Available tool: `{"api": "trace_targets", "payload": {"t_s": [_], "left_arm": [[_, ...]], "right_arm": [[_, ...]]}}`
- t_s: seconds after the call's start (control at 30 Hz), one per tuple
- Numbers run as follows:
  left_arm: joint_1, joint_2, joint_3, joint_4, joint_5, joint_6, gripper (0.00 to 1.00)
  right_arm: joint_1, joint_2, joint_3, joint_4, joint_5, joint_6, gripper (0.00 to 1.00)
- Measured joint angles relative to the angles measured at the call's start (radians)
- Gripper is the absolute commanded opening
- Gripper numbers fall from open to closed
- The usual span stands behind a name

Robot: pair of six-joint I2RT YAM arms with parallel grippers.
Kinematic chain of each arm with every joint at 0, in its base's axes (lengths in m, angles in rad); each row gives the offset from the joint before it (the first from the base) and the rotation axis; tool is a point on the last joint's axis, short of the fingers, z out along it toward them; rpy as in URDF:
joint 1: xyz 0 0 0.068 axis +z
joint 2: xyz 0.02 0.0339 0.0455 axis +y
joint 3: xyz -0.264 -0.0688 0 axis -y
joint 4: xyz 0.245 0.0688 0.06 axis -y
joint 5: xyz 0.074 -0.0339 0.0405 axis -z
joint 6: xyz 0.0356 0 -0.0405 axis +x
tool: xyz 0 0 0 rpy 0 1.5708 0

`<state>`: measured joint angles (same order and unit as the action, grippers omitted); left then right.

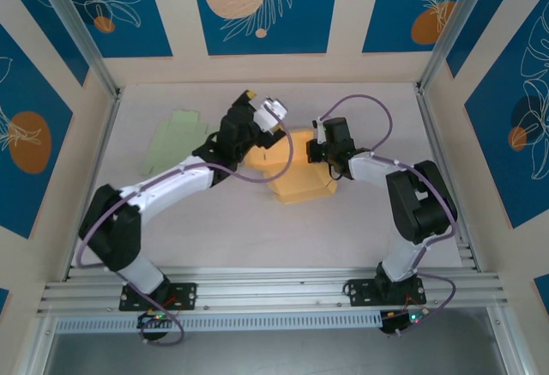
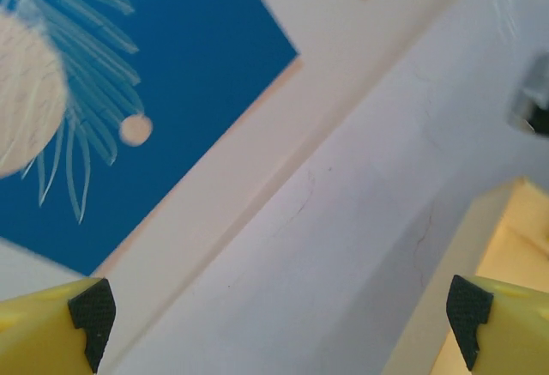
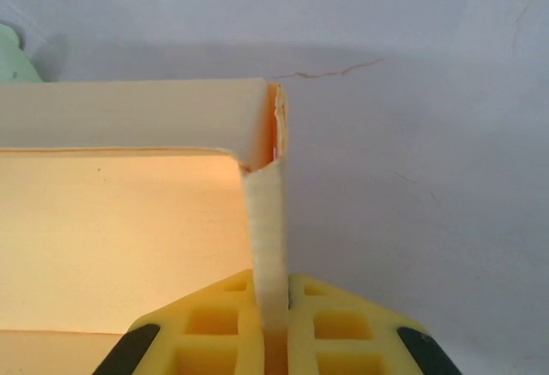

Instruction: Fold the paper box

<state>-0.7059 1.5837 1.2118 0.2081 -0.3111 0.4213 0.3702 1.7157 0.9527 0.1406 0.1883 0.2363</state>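
I have both arms reaching in from the near edge of the bench (image 1: 257, 238). The paper box (image 1: 296, 178) sits around the middle of the bench, partly folded, with walls raised and its inside open upward. My right gripper (image 3: 273, 306) is clamped on the box wall that faces the right edge of the bench. In the right wrist view that thin cream wall runs up between the yellow fingers (image 3: 214, 315), which press it from both sides, and it meets the next wall at a raised corner. My left gripper (image 2: 281, 319) hovers at the box's far left side, jaws spread wide with nothing between them. Its black pads (image 2: 93, 311) are well apart, and the box rim is well below them. Farther out, a flat green sheet (image 1: 171, 139) lies toward the far left corner, apart from the box. Beyond the far edge stands a blue wall panel (image 1: 257, 6).
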Motion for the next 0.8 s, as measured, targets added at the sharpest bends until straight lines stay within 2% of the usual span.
{"api": "trace_targets", "payload": {"t_s": [0.2, 0.37, 0.53, 0.8], "left_arm": [[0.060, -0.062, 0.019, -0.223, 0.005, -0.404, 1.00], [0.125, -0.062, -0.070, -0.281, 0.066, -0.621, 1.00], [0.165, -0.063, -0.131, -0.299, 0.111, -0.730, 1.00], [0.182, -0.054, -0.142, -0.286, 0.177, -0.790, 1.00]], "right_arm": [[0.036, -0.090, -0.050, 0.017, 0.053, -0.002, 0.00], [0.037, -0.123, -0.069, 0.028, 0.067, 0.002, 0.00], [0.037, -0.141, -0.090, 0.032, 0.066, 0.018, 0.00], [0.048, -0.143, -0.091, 0.035, 0.063, 0.037, 0.00]]}}
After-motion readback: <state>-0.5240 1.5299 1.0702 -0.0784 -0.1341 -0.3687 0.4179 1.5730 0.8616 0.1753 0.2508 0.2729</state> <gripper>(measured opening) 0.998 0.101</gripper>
